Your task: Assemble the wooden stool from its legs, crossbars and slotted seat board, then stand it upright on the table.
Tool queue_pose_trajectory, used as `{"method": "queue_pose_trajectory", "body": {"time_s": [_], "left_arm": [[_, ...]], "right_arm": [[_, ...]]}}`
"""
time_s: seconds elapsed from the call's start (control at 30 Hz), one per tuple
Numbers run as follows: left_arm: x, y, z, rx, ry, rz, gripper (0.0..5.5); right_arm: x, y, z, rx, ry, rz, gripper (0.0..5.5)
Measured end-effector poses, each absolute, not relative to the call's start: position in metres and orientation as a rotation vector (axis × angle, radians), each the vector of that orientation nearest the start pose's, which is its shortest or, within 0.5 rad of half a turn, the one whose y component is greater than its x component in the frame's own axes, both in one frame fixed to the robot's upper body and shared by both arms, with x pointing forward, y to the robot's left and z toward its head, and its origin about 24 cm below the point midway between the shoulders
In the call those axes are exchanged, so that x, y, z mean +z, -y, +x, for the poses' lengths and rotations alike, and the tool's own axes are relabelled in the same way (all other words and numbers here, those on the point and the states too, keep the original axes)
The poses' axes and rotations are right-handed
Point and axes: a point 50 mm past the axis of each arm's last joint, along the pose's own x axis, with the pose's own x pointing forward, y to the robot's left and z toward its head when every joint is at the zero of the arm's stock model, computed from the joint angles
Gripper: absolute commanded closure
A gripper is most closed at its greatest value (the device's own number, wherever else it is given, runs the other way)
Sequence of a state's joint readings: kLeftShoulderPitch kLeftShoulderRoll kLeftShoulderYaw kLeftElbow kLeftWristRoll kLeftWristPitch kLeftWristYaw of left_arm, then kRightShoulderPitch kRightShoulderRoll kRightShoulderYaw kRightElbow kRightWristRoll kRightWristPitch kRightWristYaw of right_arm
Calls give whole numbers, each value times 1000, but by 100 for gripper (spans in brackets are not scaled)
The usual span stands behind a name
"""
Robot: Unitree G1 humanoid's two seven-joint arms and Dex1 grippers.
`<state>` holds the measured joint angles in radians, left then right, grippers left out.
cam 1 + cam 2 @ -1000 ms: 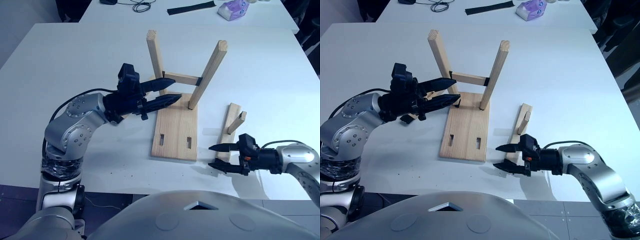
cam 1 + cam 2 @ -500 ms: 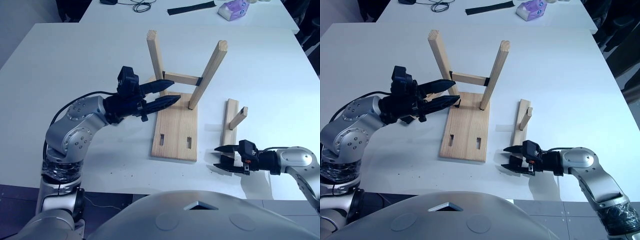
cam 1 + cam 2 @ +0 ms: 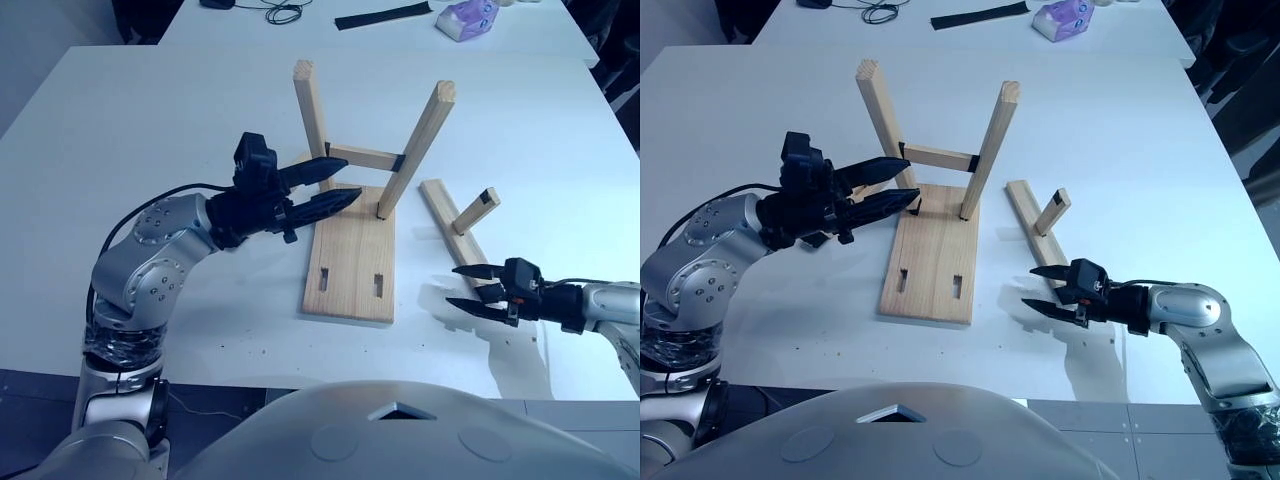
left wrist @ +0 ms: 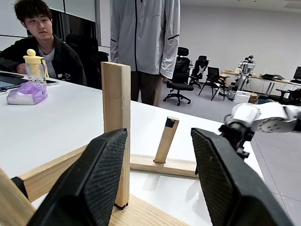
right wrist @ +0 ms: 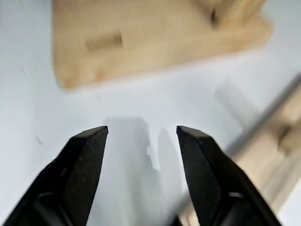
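White tabletop (image 3: 120, 120) carries a pale wooden slotted seat board (image 3: 350, 265) lying flat, with two upright legs joined by a crossbar (image 3: 362, 157) plugged into its far slots. The left gripper (image 3: 350, 178), jaws parted, hovers beside that frame, likely to steady it. The right gripper (image 3: 452, 285), wide and empty, sits just beside the near end of the loose leg-and-crossbar piece (image 3: 445, 215).

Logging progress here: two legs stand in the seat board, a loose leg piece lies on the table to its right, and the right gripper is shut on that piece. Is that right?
Not quite. The right gripper is open and empty: the right wrist view shows bare table between its fingers. The rest holds: two legs stand in the seat board, and the loose leg piece lies on the table to its right.
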<state>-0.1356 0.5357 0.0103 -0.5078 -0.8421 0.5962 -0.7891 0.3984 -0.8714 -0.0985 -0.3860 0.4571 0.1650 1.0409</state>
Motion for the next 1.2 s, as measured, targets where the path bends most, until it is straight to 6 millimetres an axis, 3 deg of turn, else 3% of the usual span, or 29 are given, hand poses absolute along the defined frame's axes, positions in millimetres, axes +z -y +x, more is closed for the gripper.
{"method": "queue_pose_trajectory", "body": {"time_s": [0.17,0.2,0.3,0.47,0.77,1.2], "left_arm": [[152,-142,217,-1191,-2,-194,299],[151,-143,217,-1184,1,-194,299],[152,-144,215,-1159,14,-196,299],[149,-145,216,-1123,5,-180,299],[149,-145,218,-1127,6,-172,299],[147,-147,223,-1119,-2,-155,299]], "right_arm": [[95,244,163,897,-377,-344,200],[92,248,164,851,-399,-382,173],[74,262,160,738,-522,-443,171],[53,252,152,693,-601,-372,171],[42,246,160,543,-578,-362,171],[34,240,164,489,-561,-349,337]]}}
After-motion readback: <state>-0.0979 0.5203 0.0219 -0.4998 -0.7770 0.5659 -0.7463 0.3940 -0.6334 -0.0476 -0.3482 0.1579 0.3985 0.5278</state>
